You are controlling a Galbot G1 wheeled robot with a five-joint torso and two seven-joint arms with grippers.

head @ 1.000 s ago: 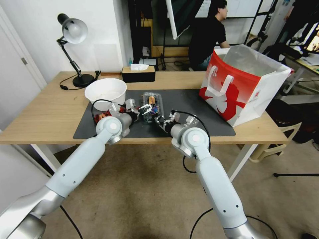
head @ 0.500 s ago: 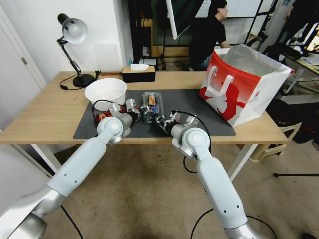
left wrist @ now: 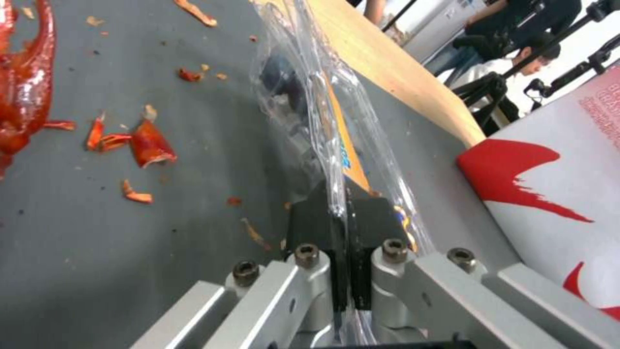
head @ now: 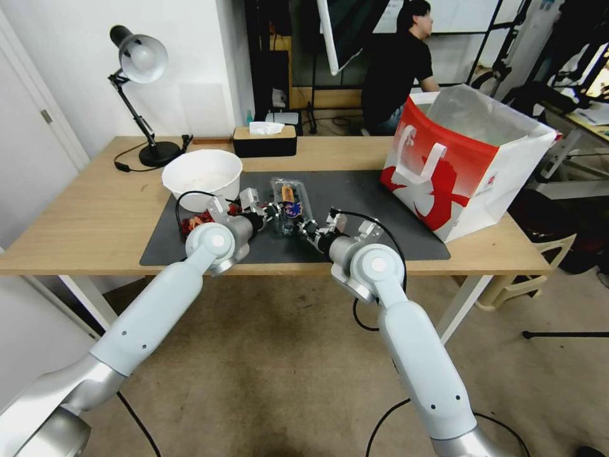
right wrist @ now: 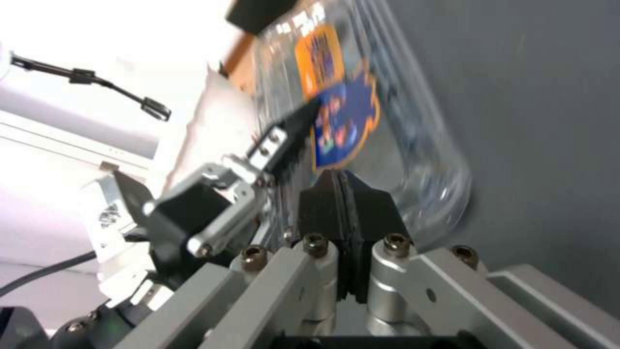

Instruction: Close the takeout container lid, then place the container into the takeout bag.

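Dark mat (head: 355, 197) on wooden table: container (head: 290, 204) lies mid-mat beside the white bowl (head: 203, 174), well left of the bag (head: 463, 158); left gripper (left wrist: 340, 213) has its jaws pressed together on a thin clear edge, apparently the lid (left wrist: 336, 126), and right gripper (right wrist: 342, 194) is shut on nothing just above the container's near rim. Risk: flimsy plastic could slip, buckle or twist in the left gripper's pinch, spilling berries or dragging the box. Unclear: whether the lid is latched, the hinge side, which layer the left gripper holds.
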